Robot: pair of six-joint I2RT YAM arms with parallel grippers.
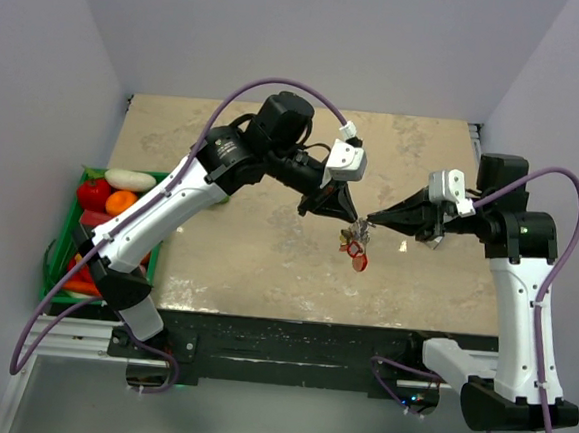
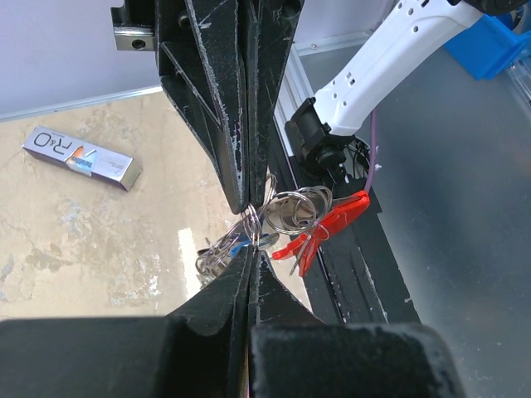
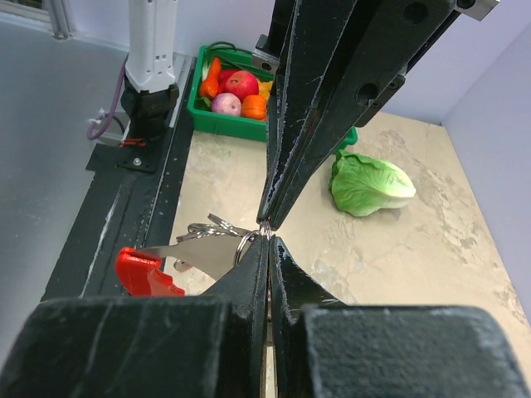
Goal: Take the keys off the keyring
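Silvery keyring [image 2: 290,207] and keys [image 3: 199,249] bunched, partly hidden behind black fingers [image 2: 207,108].

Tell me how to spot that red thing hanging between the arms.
Over the beige table, the left pincer and right pincer meet tip to tip. From the silvery keyring pinched there dangles the red piece, plastic among bare metal.

Mid surface [image 1: 265,275]: left fingers [image 1: 333,202] and right fingers [image 1: 400,217] meet tip to tip, both pinched tight on the keyring [image 2: 292,209], with no gap to pass between them. The keys [image 3: 199,249] hang just below.

Left arm [image 1: 170,202] crosses the left half diagonally, with the lettuce [image 3: 372,184] beneath it. Green crate [image 1: 61,249] sits off the left edge. Small box [image 2: 81,157] lies well apart from the bunch.

Near strip and far right corner are open.
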